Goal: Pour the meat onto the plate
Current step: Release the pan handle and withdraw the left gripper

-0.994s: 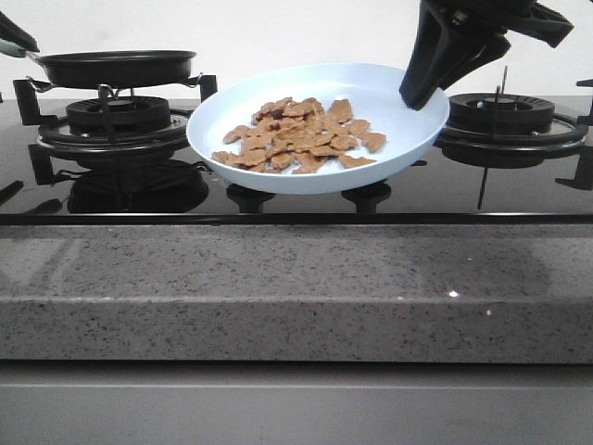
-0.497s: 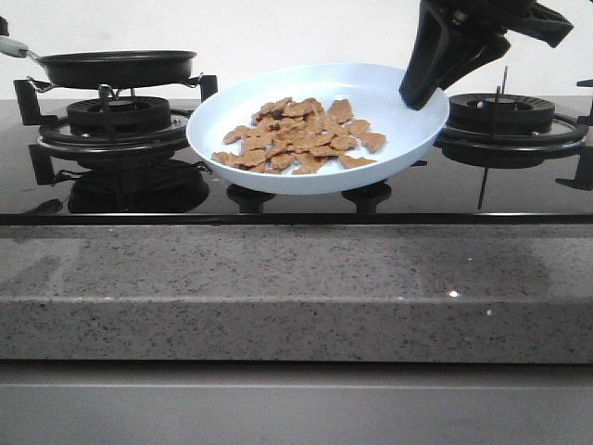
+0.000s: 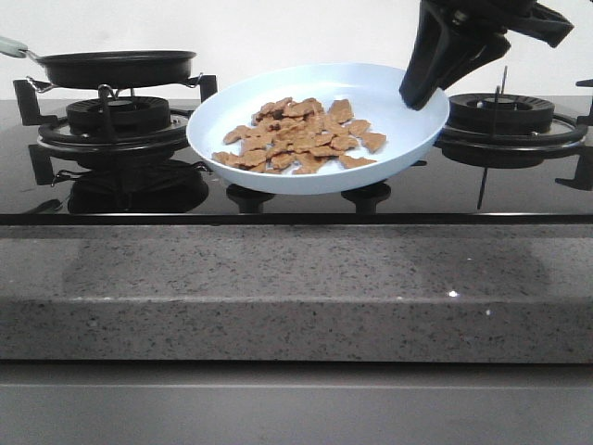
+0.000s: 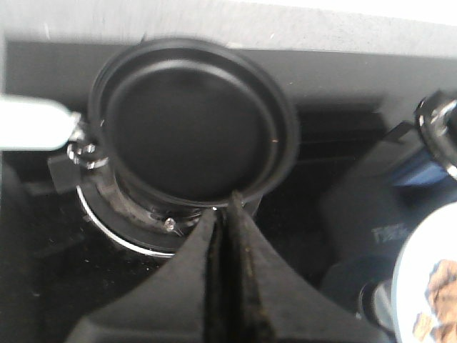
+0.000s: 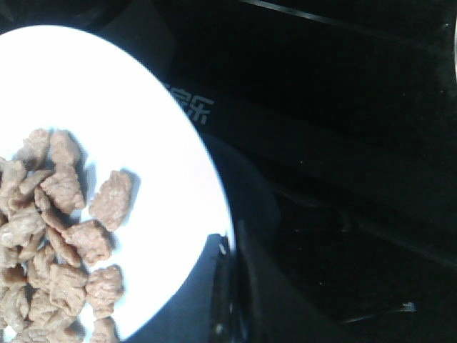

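The pale-blue plate is held tilted above the middle of the stove, its near side lower. The meat lies on it as a loose pile of light-brown pieces. My right gripper is shut on the plate's far right rim; the right wrist view shows the gripper clamping the rim of the plate, with the meat beside it. My left gripper is shut and empty, above the empty black frying pan. It is out of the front view.
The frying pan rests on the left burner, its pale handle pointing left. A bare right burner with grates sits under my right arm. A grey granite ledge runs along the stove's front.
My left gripper has drawn away from the pan's handle and gone out of the front view to the left. The plate, the meat and my right gripper have not moved.
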Available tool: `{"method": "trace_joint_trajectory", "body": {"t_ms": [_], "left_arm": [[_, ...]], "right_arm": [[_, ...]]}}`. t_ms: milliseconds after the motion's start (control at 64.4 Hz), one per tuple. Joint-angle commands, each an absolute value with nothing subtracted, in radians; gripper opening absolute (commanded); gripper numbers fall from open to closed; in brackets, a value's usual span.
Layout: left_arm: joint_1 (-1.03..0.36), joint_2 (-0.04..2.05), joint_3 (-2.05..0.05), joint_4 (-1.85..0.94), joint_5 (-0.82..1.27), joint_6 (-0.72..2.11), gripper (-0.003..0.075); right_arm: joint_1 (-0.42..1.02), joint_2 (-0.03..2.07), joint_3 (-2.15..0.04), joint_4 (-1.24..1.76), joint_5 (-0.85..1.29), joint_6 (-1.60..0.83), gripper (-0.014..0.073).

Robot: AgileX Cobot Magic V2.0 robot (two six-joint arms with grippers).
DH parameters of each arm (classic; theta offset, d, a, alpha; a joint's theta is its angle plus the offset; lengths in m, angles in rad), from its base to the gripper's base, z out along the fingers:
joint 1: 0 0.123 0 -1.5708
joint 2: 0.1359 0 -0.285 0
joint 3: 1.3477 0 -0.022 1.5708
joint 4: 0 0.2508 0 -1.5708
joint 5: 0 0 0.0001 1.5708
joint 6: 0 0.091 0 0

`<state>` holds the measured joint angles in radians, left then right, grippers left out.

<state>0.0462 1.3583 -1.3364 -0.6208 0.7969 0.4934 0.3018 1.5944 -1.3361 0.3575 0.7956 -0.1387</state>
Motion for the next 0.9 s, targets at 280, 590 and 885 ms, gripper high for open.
{"method": "trace_joint_trajectory", "body": {"t_ms": [280, 590, 885], "left_arm": [[-0.228, 0.959, -0.935, -0.357, 0.315, 0.349, -0.0021], [-0.275, 0.643, -0.591, -0.342, 0.176, 0.342, -0.0020], [-0.275, 0.551, -0.558, -0.344, 0.136, 0.342, -0.0020]], "right_arm": [[0.299, 1.551, -1.364, 0.383, 0.756, -0.143, -0.0060], [0.299, 1.551, -1.364, 0.386, 0.756, -0.143, -0.0060], [0.299, 1.551, -1.364, 0.386, 0.756, -0.143, -0.0060]]}}
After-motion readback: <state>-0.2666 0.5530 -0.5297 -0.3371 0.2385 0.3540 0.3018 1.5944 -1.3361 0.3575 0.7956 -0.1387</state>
